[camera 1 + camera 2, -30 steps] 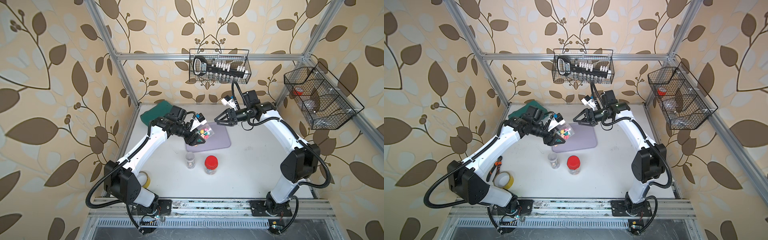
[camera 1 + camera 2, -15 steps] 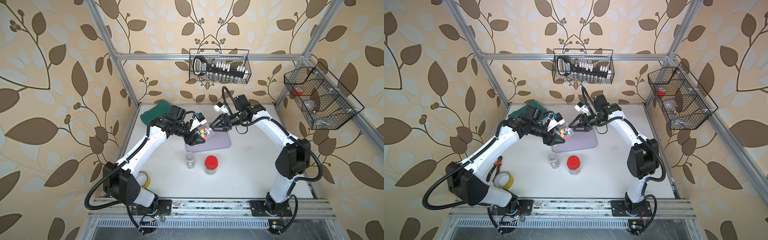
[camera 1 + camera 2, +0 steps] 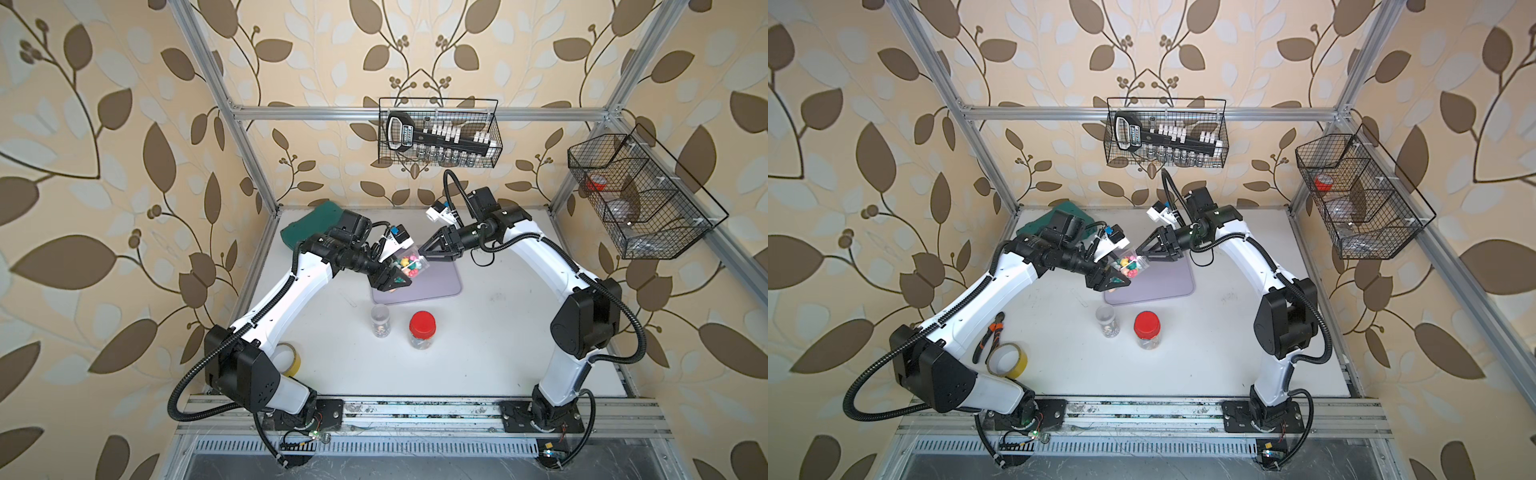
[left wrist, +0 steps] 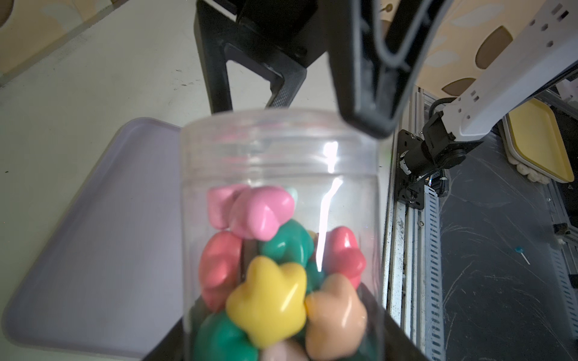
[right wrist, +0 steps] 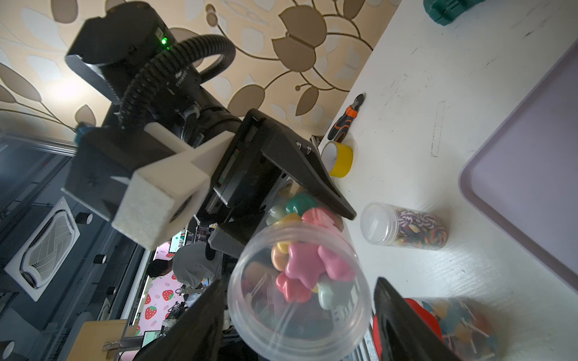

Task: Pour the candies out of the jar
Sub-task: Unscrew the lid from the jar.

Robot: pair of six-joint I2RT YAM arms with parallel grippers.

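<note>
While the left end effector [image 3: 401,272] grips one jar [image 3: 413,264] — two capped jars [image 3: 380,320] [image 3: 422,330] stand.

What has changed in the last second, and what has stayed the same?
The right gripper moved across to the jar, and its jaws now stand on either side of the jar's top end, not clearly gripping it. Nothing was let go. The left gripper still holds the jar over the tray; the candies stay inside.
</note>
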